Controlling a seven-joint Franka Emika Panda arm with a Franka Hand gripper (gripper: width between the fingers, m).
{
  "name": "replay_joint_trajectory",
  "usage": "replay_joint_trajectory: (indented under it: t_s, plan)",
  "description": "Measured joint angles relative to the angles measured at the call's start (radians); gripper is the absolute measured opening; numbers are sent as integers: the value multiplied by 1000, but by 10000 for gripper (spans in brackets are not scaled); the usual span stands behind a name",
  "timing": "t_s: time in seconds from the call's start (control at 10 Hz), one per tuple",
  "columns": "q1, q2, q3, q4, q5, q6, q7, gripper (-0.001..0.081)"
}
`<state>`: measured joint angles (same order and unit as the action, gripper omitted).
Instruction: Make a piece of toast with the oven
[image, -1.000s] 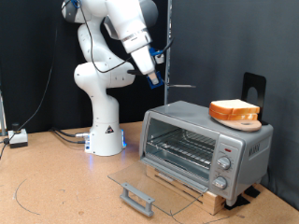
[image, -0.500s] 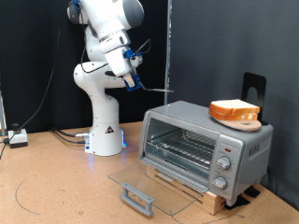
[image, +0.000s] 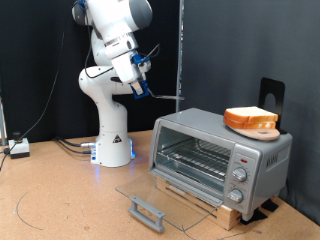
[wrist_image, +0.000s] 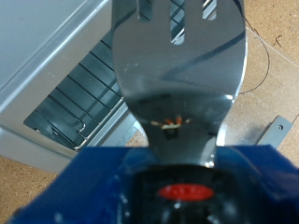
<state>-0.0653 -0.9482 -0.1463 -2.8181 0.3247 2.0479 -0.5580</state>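
Observation:
The oven (image: 222, 155) stands at the exterior view's right with its glass door (image: 165, 197) folded down flat and its wire rack (image: 196, 157) bare. Two slices of bread lie stacked on a round wooden board (image: 254, 129) on the oven's roof. My gripper (image: 137, 80) hangs high in the air to the left of the oven, well apart from it. It carries a slotted metal spatula (wrist_image: 177, 65) with a black handle (wrist_image: 103, 182). In the wrist view the blade hangs over the open oven (wrist_image: 42, 56) and its rack (wrist_image: 84, 103).
The robot's white base (image: 112, 140) stands behind on the brown table. A black upright panel (image: 272, 98) stands behind the oven. The door's grey bar handle (image: 147, 212) juts toward the front and also shows in the wrist view (wrist_image: 278, 131). Cables lie at the left (image: 20, 148).
Since one second ago the arm has swung to the exterior view's left, away from above the oven, carrying the spatula. Over the last half second it has hardly moved.

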Motion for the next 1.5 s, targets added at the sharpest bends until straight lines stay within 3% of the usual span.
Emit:
replay_joint_trajectory:
  t_s: [0.5, 0.7, 1.0, 1.2, 1.5]
  plan:
    - [5, 31, 5, 8, 4, -4, 0, 405]
    - [12, 94, 35, 25, 2, 11, 0, 405]
    - [62, 237, 41, 70, 32, 78, -50, 405]
    - [61, 235, 41, 65, 32, 89, -54, 405]
    - [100, 282, 10, 98, 35, 87, -228, 405]
